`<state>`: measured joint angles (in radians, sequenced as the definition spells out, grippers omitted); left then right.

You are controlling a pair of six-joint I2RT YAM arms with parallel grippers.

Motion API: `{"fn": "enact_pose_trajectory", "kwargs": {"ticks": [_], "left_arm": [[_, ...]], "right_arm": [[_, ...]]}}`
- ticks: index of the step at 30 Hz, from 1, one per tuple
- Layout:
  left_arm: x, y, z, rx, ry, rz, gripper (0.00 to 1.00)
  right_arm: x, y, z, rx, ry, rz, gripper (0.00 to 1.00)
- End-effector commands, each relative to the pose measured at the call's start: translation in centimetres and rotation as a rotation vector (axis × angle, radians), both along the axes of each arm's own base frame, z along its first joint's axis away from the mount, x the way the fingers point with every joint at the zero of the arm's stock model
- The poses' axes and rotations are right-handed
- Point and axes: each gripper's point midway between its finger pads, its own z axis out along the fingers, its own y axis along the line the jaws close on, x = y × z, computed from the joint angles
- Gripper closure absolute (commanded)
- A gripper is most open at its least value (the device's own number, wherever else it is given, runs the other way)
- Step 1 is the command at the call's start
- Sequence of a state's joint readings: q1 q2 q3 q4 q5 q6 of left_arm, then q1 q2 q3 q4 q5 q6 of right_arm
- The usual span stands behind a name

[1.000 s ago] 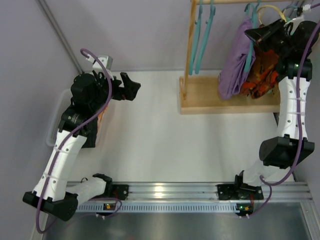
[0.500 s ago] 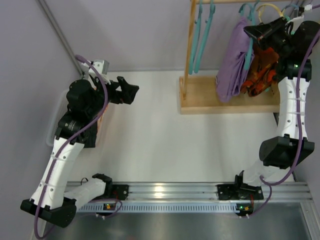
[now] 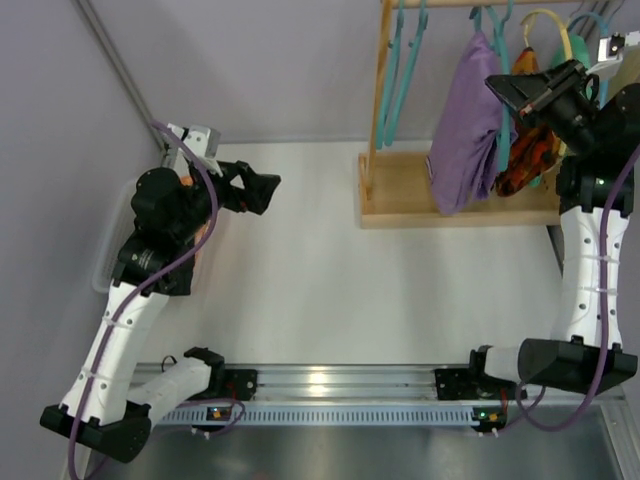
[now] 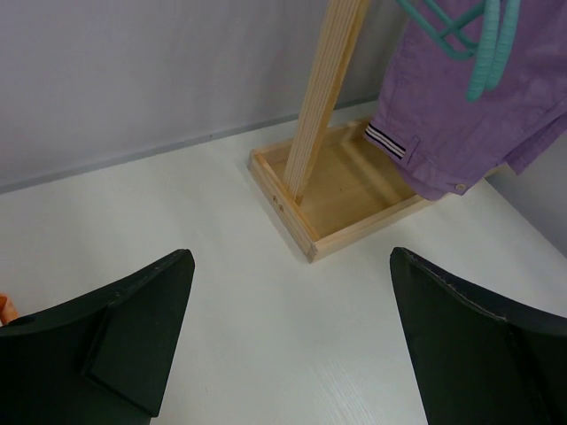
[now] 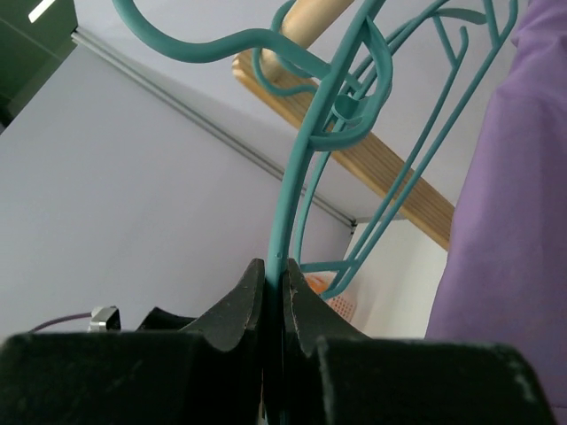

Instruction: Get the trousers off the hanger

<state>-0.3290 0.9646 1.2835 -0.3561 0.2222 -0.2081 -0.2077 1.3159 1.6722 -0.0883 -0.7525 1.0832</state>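
Note:
The purple trousers (image 3: 464, 118) hang from a teal hanger (image 3: 497, 40) lifted off the wooden rack's rail. My right gripper (image 3: 507, 90) is shut on that hanger's thin wire (image 5: 282, 232), right beside the purple cloth (image 5: 518, 221). Behind it hang the orange-red patterned trousers (image 3: 530, 158), partly hidden by the right arm. My left gripper (image 3: 264, 190) hovers open over the table, far to the left of the rack, with nothing between its fingers (image 4: 142, 323). In the left wrist view the purple trousers (image 4: 461, 106) hang over the rack's base.
The rack has a wooden tray base (image 3: 400, 195) and an upright post (image 4: 323, 97). Two empty teal hangers (image 3: 402, 70) hang left of the trousers, and a yellow hanger (image 3: 548, 22) hangs to the right. A white basket (image 3: 112, 245) sits behind the left arm.
The right gripper, still shut on the teal hanger, has moved up and toward the front, swinging the purple trousers with it. The left gripper has shifted slightly, still open.

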Motion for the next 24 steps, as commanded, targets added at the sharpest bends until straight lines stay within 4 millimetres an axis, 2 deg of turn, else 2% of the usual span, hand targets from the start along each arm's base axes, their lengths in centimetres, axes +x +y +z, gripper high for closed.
{"fn": "enact_pose_trajectory", "kwargs": {"ticks": [1, 3, 4, 5, 6, 7, 8, 10, 11, 12, 15, 16, 18, 19, 20, 21, 22, 23, 24], "left_arm": [[-1.2, -1.0, 1.8, 0.024, -0.127, -0.095, 0.01], [-1.4, -1.3, 0.9, 0.06, -0.14, -0.128, 0.02], [-2.0, -1.6, 1.0, 0.066, -0.16, -0.164, 0.02], [-2.3, -1.9, 0.8, 0.085, -0.18, -0.188, 0.01], [-2.4, -2.1, -0.1, 0.097, -0.177, -0.208, 0.01], [-3.4, -2.6, -0.2, 0.102, -0.197, -0.258, 0.01], [-3.5, -2.8, -1.2, 0.124, -0.212, -0.275, 0.02], [-3.9, -2.9, -1.8, 0.159, -0.252, -0.288, 0.02], [-4.0, -3.0, -2.2, 0.173, -0.268, -0.298, 0.03], [-4.1, -3.2, -3.2, 0.188, -0.265, -0.31, 0.03], [-4.3, -4.2, -4.2, 0.204, -0.294, -0.342, 0.04], [-4.6, -4.9, -4.4, 0.205, -0.3, -0.365, 0.04], [-4.0, -5.7, -5.1, 0.205, -0.301, -0.341, 0.05], [-4.6, -7.1, -5.6, 0.203, -0.307, -0.376, 0.06], [-4.8, -7.9, -6.4, 0.206, -0.309, -0.393, 0.06], [-4.2, -8.4, -6.6, 0.205, -0.323, -0.362, 0.06], [-5.5, -10.3, -6.7, 0.203, -0.344, -0.407, 0.06], [-5.8, -11.2, -7.5, 0.213, -0.346, -0.413, 0.06], [-5.5, -12.0, -7.1, 0.207, -0.378, -0.38, 0.06]], "right_arm": [[-5.4, 0.9, 4.9, -0.079, -0.277, 0.004, 1.0], [-7.1, 1.3, 4.8, -0.07, -0.275, 0.017, 1.0], [-7.0, 1.2, 3.7, -0.058, -0.242, 0.018, 1.0], [-8.2, 1.4, 3.8, -0.054, -0.248, 0.02, 1.0], [-8.6, 1.4, 3.4, -0.034, -0.229, 0.028, 1.0], [-8.5, 1.4, 2.2, -0.017, -0.195, 0.03, 1.0], [-10.0, 1.7, 2.4, -0.004, -0.201, 0.035, 1.0], [-10.3, 1.7, 0.9, 0.02, -0.158, 0.036, 1.0], [-11.6, 2.0, 1.1, 0.023, -0.173, 0.032, 1.0], [-12.1, 2.1, 0.9, 0.031, -0.171, 0.03, 1.0], [-13.3, 2.3, 0.3, 0.054, -0.145, 0.015, 1.0], [-14.2, 2.4, 0.5, 0.055, -0.152, 0.012, 1.0], [-14.5, 2.2, 0.0, 0.072, -0.118, -0.022, 1.0], [-15.5, 2.3, 0.3, 0.074, -0.136, -0.035, 1.0], [-15.8, 2.0, 0.5, 0.083, -0.146, -0.061, 1.0], [-16.1, 2.0, 0.6, 0.09, -0.149, -0.073, 1.0], [-16.7, 2.0, 0.8, 0.094, -0.163, -0.079, 1.0], [-17.0, 2.0, 1.1, 0.102, -0.17, -0.087, 1.0], [-17.2, 2.0, 1.3, 0.106, -0.165, -0.088, 1.0]]}}
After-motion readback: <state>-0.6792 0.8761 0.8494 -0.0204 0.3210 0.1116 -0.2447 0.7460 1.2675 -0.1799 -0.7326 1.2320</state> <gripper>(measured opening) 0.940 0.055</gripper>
